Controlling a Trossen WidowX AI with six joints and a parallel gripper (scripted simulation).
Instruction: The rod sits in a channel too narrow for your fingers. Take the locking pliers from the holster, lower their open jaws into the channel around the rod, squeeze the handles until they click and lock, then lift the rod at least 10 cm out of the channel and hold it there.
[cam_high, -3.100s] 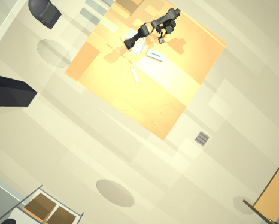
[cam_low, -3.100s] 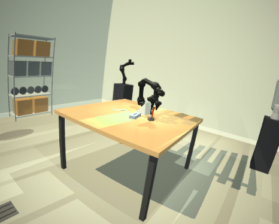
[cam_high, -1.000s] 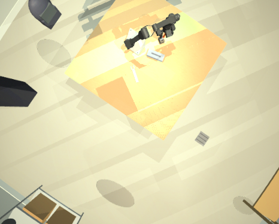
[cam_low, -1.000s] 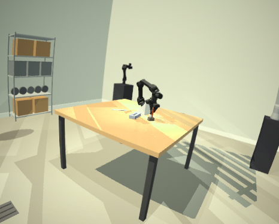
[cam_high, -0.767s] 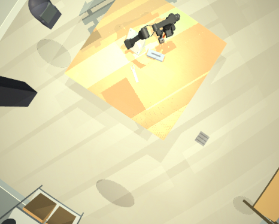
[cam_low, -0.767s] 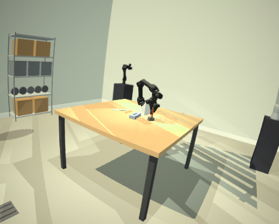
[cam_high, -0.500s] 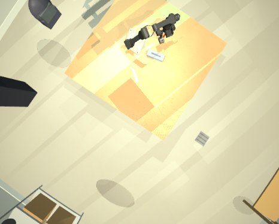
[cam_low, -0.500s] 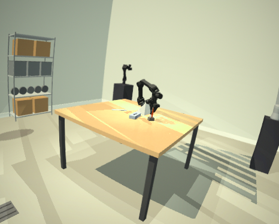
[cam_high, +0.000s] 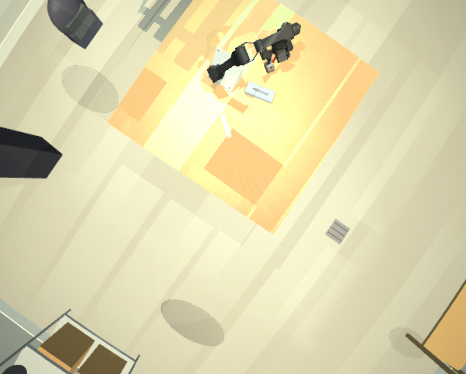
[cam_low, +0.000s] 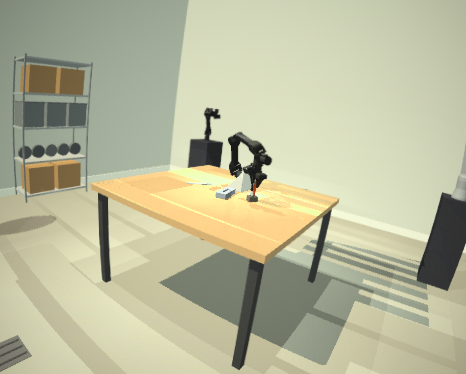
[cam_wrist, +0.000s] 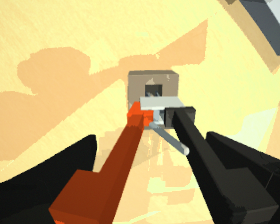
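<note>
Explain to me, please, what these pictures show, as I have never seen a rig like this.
The machine is a single black robot arm on a wooden table. One picture looks down from above, one looks across the room, and one comes from the arm's wrist. In that last one, the pincer's two dark fingers stand on either side of the pliers' handles, one orange, one black. The pliers stand in a small grey-brown holster. Nearby is a pale block with a slot, probably the channel. The pincer is open, so nothing is held.
</note>
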